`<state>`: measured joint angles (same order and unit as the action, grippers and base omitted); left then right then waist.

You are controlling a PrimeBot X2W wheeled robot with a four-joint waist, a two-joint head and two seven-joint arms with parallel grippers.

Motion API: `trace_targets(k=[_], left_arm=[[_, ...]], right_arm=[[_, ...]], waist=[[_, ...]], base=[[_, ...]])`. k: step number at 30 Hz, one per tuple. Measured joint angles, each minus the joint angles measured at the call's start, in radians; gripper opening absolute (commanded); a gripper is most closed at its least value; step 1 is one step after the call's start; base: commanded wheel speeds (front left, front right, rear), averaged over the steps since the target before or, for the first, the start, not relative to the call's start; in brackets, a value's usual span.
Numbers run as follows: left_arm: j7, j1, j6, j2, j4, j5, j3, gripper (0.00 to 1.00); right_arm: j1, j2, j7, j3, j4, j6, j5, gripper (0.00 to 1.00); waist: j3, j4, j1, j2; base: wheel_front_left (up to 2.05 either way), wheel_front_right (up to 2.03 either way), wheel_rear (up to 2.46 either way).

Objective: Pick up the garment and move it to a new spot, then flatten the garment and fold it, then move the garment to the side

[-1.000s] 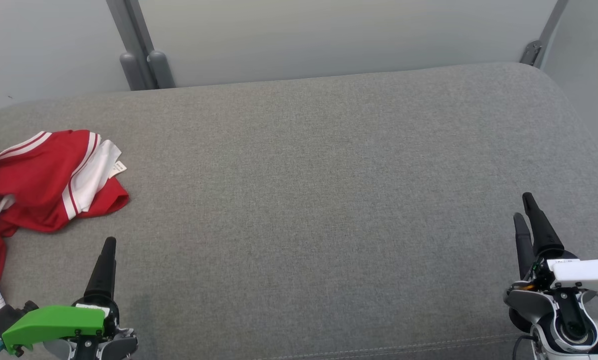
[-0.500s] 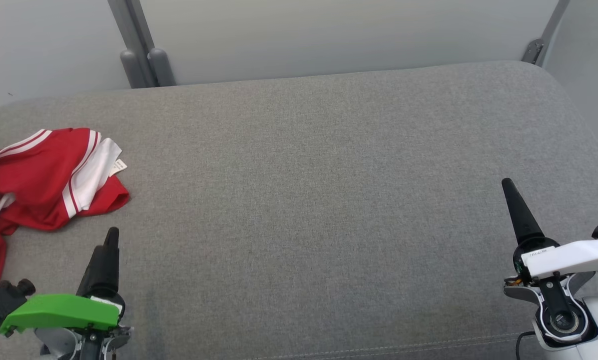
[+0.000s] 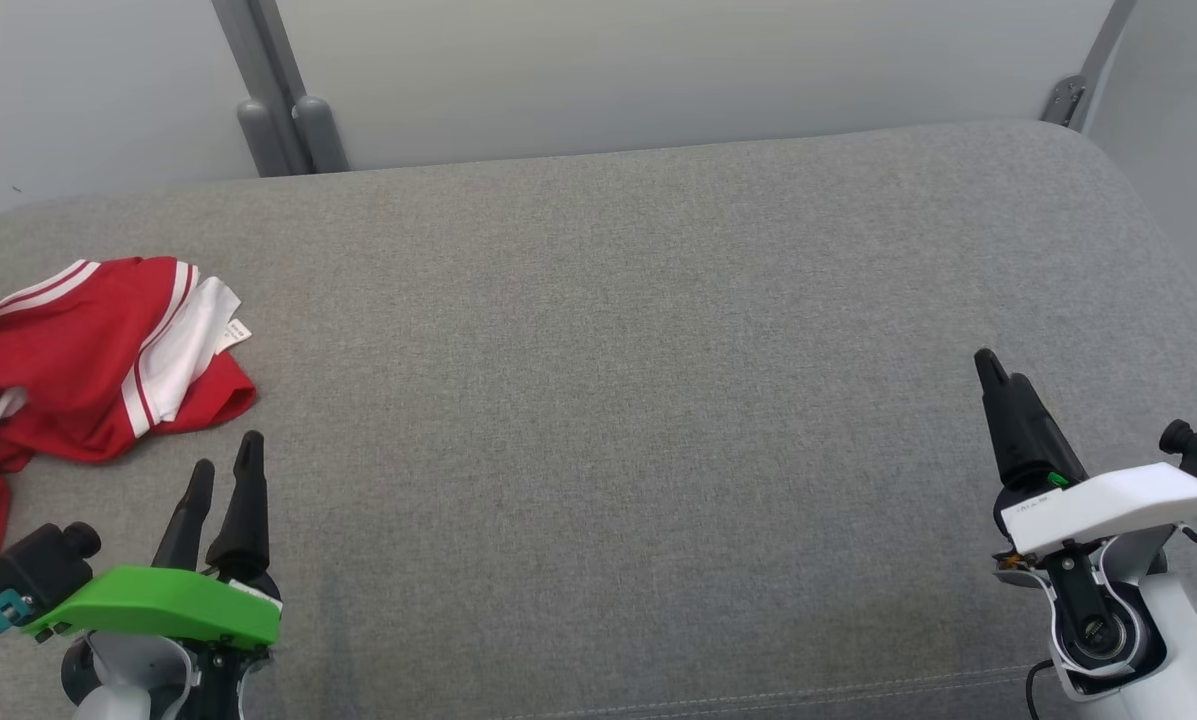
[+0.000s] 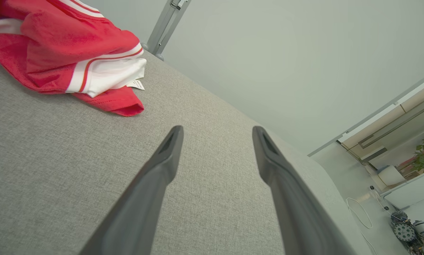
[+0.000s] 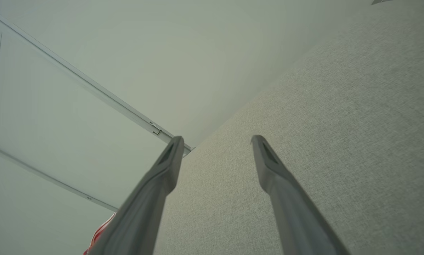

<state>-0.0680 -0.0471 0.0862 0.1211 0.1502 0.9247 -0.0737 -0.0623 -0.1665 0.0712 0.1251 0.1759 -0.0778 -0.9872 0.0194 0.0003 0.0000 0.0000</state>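
The garment (image 3: 78, 360) is red with white stripes and a white lining, lying crumpled at the far left of the grey cushion; its left part runs off the head view. In the left wrist view the garment (image 4: 63, 53) sits up and to the left of my fingers. My left gripper (image 3: 226, 455) hovers open just below and right of the cloth, apart from it, nothing between its fingers. A sliver of the garment (image 5: 100, 232) shows low in the right wrist view. My right gripper (image 3: 998, 368) stands open and empty over the cushion's right side.
The grey fabric cushion (image 3: 618, 400) spans the whole work area, with a stitched front edge near the bottom. A pale wall with grey metal posts (image 3: 278, 100) stands behind it. A bracket (image 3: 1063, 100) sits at the back right corner.
My left gripper has shifted right and up, turning so both fingers show. My right gripper has moved up and to the left. The garment lies as before.
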Motion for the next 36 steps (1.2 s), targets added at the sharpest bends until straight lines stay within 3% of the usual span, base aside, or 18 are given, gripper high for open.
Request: trace_targets(k=[10,36], left_arm=[[-0.031,0.000,-0.020,-0.003,-0.030,-0.129,-0.020,1.00],[-0.119,0.000,-0.021,-0.004,-0.096,-0.466,-0.058,1.00]], right_arm=[[-0.012,-0.003,0.030,0.032,-0.024,0.020,0.132,1.00],[-0.030,-0.033,0.116,0.097,-0.056,0.073,0.465,1.00]], waist=[[0.000,-0.001,0.0000,0.0000],[0.005,-0.003,0.0000,0.0000]], base=[[0.00,0.00,0.00],[0.00,0.00,0.00]])
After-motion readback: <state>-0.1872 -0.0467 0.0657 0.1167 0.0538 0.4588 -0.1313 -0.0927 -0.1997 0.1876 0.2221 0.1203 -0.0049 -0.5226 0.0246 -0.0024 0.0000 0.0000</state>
